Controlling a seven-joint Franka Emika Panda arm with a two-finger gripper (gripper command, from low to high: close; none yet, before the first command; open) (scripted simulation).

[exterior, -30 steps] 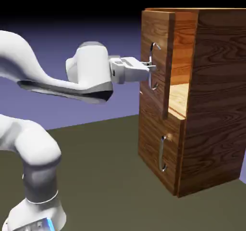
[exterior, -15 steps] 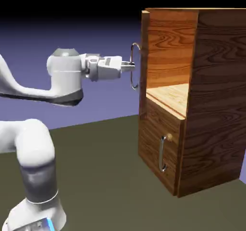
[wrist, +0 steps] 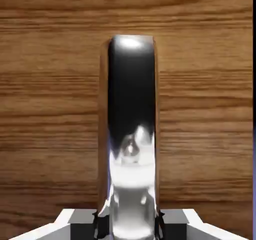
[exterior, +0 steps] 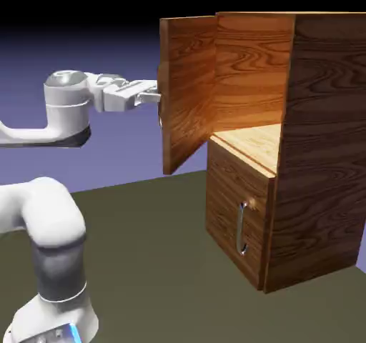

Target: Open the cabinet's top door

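- Exterior view: warm, bright light falls on the cabinet's inside and pale shelf.
- Its outer side wall is dim; the floor is dark and murky.
- The white arm looks washed out in places.
- Hand view: strong white glare on the metal handle, black above; the wood grain is slightly soft.

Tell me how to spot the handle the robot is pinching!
Find the tall wooden cabinet. Its top door stands wide open, with the shiny handle on its outer face. The gripper is closed on it; the lower handle is untouched.
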